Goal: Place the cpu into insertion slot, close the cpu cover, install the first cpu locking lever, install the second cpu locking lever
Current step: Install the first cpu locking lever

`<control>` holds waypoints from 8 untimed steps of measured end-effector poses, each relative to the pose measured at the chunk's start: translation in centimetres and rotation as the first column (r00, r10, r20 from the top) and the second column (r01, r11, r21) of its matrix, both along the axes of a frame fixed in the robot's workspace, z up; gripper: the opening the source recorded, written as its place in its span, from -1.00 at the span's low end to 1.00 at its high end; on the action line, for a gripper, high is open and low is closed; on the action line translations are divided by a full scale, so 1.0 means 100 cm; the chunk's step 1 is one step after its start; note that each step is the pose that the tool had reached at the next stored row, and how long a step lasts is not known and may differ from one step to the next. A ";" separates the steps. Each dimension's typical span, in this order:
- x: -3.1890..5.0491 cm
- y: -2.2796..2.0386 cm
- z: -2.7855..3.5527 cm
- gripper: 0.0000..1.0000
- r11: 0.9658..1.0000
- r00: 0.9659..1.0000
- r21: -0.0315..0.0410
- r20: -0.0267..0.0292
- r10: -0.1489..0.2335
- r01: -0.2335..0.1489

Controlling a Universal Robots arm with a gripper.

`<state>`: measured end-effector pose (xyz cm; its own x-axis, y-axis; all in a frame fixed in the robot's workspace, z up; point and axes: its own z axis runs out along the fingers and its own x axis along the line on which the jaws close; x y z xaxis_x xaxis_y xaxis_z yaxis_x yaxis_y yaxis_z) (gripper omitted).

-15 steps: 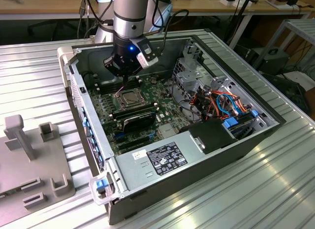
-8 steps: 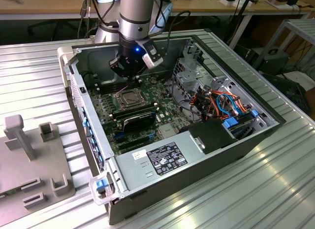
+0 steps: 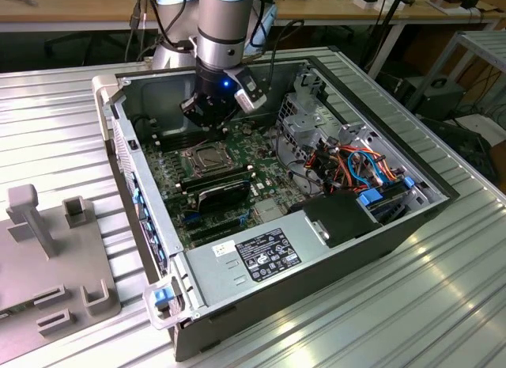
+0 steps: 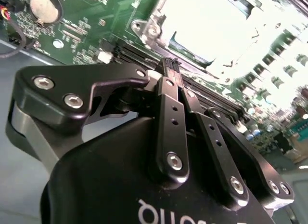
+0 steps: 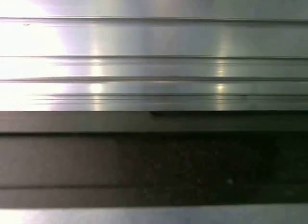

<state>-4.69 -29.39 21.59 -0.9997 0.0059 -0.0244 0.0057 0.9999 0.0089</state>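
The insertion slot [image 3: 207, 156] sits on the green circuit board [image 3: 178, 178] inside an open computer case. A dull grey square, the cpu [image 3: 208, 157], shows in its middle, with the cpu cover [image 3: 194, 153] lying flat around it as a metal frame. My gripper [image 3: 208, 124] hangs just above the far edge of the slot. In the second wrist view the gripper [image 4: 169, 64] is shut, its black fingers [image 4: 166, 103] pressed together with nothing seen between them. Their tips point at the slot's metal rim [image 4: 144, 27], which is washed out by glare. I cannot make out the locking levers.
Long black memory sticks [image 3: 223, 183] lie just in front of the slot. A power supply [image 3: 265, 253] fills the near corner, and coloured cables [image 3: 360, 164] sit at the exterior view's right. The case wall [image 3: 130, 158] stands at the exterior view's left, with a grey fixture [image 3: 47, 249] beyond it on the ribbed table.
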 end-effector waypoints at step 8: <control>0.0005 -0.0020 -0.0093 -0.79 1.000 1.000 0.000 -0.001 0.028 -0.028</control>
<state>-4.63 -29.60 20.66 -0.9995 -0.0217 -0.0235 -0.0219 0.9997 0.0091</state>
